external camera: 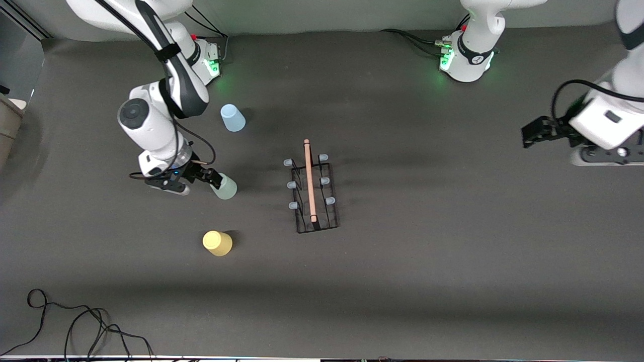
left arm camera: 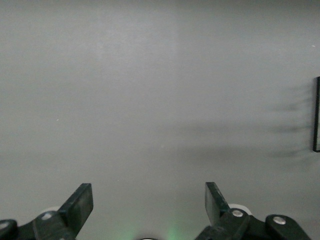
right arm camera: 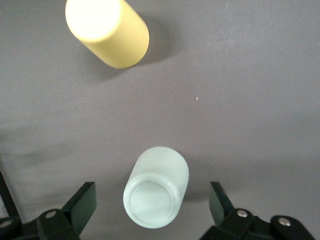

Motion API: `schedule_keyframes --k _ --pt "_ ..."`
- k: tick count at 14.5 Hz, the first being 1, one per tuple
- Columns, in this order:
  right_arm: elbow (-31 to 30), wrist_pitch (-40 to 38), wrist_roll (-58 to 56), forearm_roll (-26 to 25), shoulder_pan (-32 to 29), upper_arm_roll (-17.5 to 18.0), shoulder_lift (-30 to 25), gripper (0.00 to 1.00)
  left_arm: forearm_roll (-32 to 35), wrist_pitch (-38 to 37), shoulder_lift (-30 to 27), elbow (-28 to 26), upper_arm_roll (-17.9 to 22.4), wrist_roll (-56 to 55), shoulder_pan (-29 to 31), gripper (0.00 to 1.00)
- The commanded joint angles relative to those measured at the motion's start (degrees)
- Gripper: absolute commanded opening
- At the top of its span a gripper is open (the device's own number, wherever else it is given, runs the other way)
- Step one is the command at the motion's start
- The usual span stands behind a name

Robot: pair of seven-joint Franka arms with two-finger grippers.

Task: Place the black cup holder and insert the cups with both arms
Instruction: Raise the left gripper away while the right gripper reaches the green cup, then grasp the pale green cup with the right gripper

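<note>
The black cup holder [external camera: 314, 193] is sitting mid-desk, its pegs bare. The left gripper [left arm camera: 149, 207] is moving with fingers apart over bare desk, while the right gripper [right arm camera: 152, 207], fingers spread, is coming down to the pale green cup [right arm camera: 156, 192], apparently readying a grasp.
</note>
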Motion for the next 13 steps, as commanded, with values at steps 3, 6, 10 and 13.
schedule_keyframes --k 3,6,10,13 --pt "0.10 3.17 2.18 0.69 0.84 -0.32 4.83 1.00 -0.06 -0.12 -1.31 -0.83 0.16 0.91 1.18 1.00" --pt "0.27 2.91 2.62 0.78 1.36 -0.23 6.59 1.00 -0.06 0.32 -0.95 -0.48 6.20 1.00 -4.85 1.00" --pt "0.45 2.47 2.62 1.92 2.51 -0.23 7.30 1.00 -0.06 -0.03 -1.04 0.05 10.45 1.08 -8.66 1.00" --pt "0.63 2.55 2.45 2.01 2.42 -0.23 7.21 0.44 -0.06 -0.21 -0.95 0.57 10.54 1.26 -9.10 1.00"
